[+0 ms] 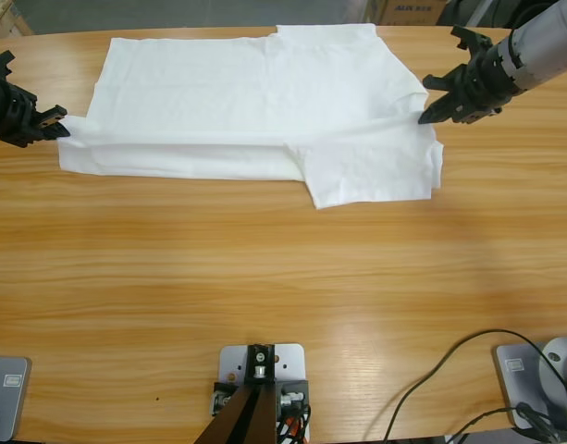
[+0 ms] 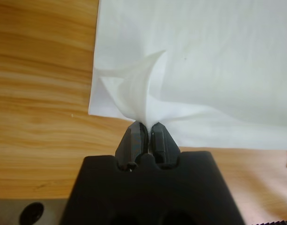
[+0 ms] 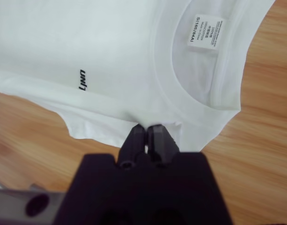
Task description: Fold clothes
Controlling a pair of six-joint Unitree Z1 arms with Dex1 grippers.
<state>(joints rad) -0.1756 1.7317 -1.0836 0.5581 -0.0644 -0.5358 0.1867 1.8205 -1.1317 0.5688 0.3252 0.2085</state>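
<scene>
The left gripper (image 2: pixel 147 133) is clenched on a pinch of the T-shirt (image 1: pixel 255 111) at its hem end, the cloth rising in a small peaked pucker just beyond the tips; in the high view this gripper (image 1: pixel 56 125) sits at the shirt's far-left edge. The right gripper (image 3: pixel 148 136) is likewise clamped on the fabric, at the edge just beside the ribbed collar (image 3: pixel 190 101), with the neck label (image 3: pixel 205 32) beyond it and small dark lettering (image 3: pixel 83 78) off to the collar's other side; from above it (image 1: pixel 431 109) meets the shirt at the opposite end. Between the two the shirt is held up off the wooden surface (image 1: pixel 265 296), its long axis running straight from one gripper to the other, hem to collar, with a lengthwise fold already along the near edge and one sleeve (image 1: pixel 375 171) splayed out toward the camera near the collar end. Each arm holds its own end, so any fold likely depends on both moving evenly together
</scene>
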